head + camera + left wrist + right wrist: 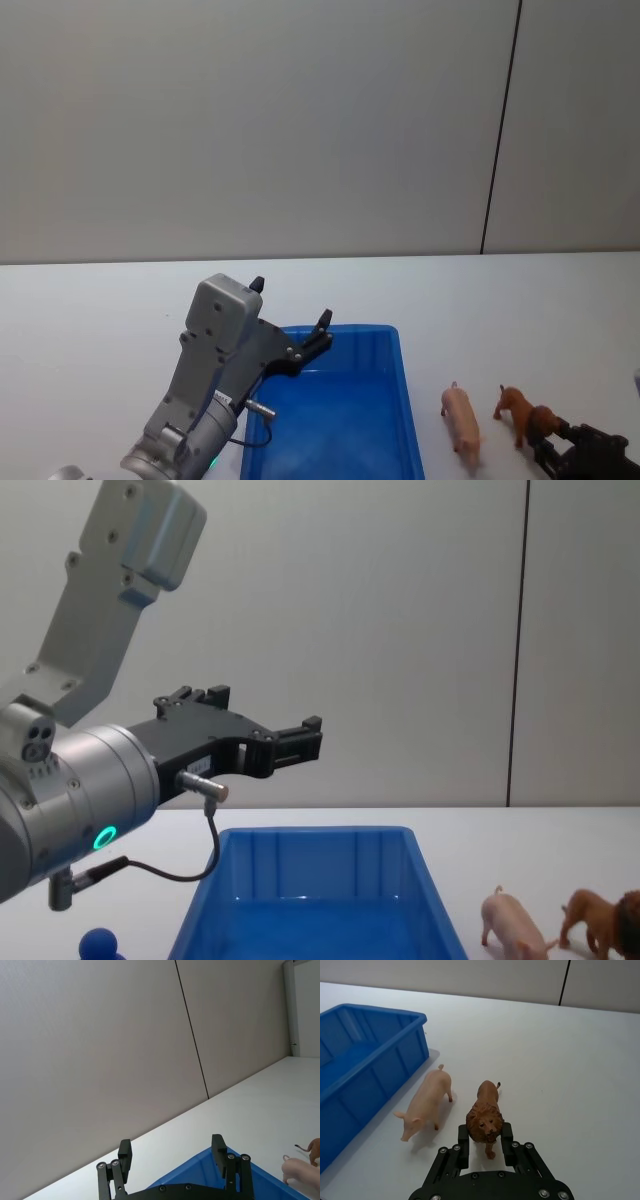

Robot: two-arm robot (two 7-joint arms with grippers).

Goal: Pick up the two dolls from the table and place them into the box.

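The brown lion (485, 1110) stands on the white table (100, 300), to the right of the blue box (405, 400). My right gripper (485, 1135) is shut on the lion's mane, one finger at each side of its head; it also shows low at the right (548, 434). The pink pig (427, 1100) stands between the lion and the box wall (395, 1055), untouched. My left gripper (290, 302) hovers open and empty above the box's far left corner, raised well over the rim (310, 832).
A small blue knob (98, 945) sits low at the left of the box. A grey wall with a dark vertical seam (500, 130) runs behind the table. Bare tabletop stretches beyond and to the right of the dolls.
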